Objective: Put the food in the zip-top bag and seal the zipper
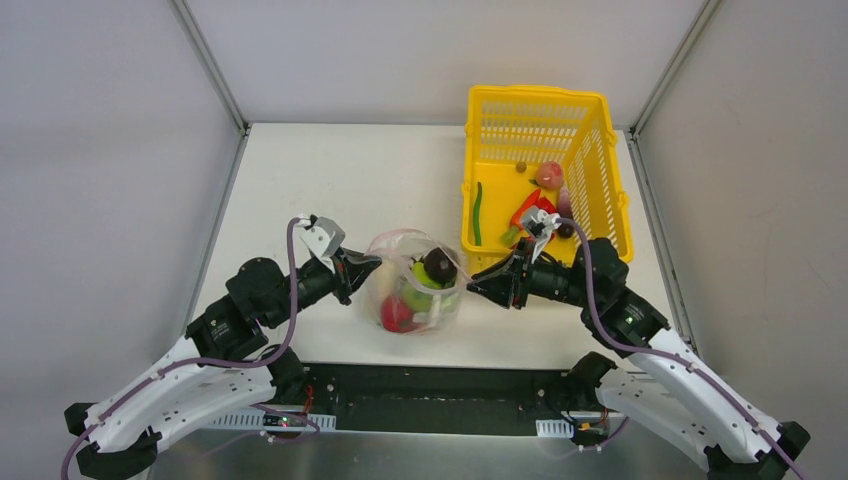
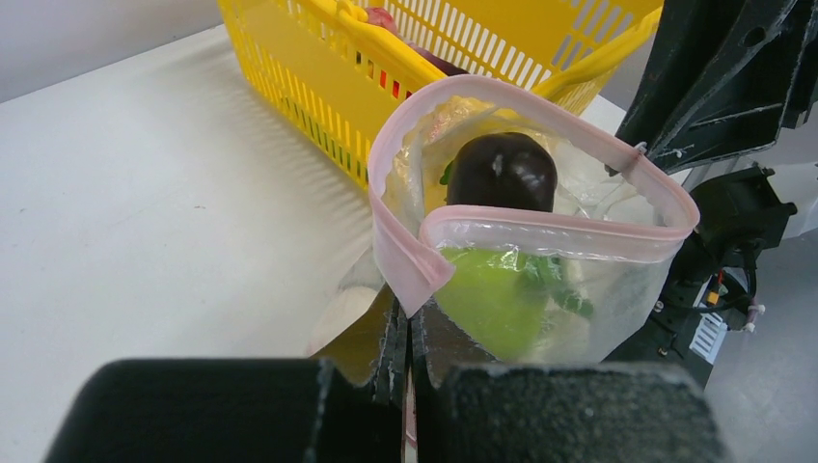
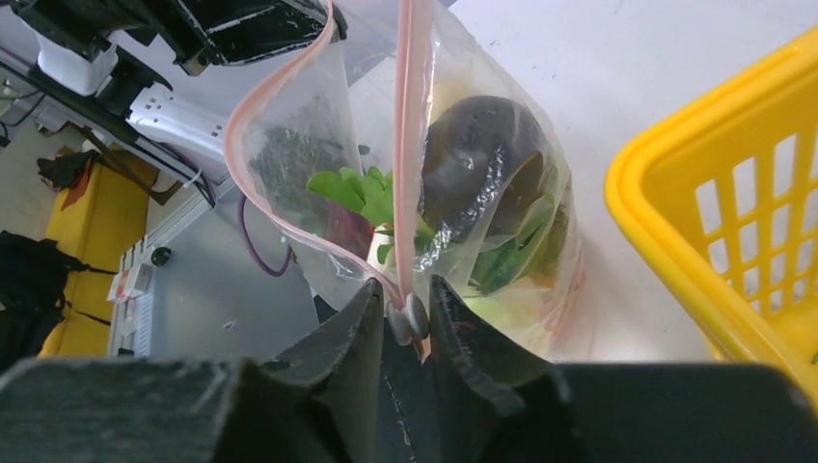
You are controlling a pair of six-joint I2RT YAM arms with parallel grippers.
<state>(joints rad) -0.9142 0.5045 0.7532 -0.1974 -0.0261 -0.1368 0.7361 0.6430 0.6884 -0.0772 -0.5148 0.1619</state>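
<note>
Your yellow basket (image 1: 592, 130) sits far right on the table (image 1: 330, 180); left of it stands the zip-top bag (image 1: 412, 280), mouth open, holding food (image 1: 438, 266). Your left gripper (image 1: 368, 267) is clamped tight on the zipper (image 2: 540, 230); your right gripper (image 1: 478, 283), jaws narrowed, pinches its slider end.

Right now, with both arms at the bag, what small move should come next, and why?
Probably close the right gripper fully on the zipper end. Its jaws sit around the small slider there, and the left gripper already pinches the opposite end, yet the zip-top bag mouth gapes open.
</note>
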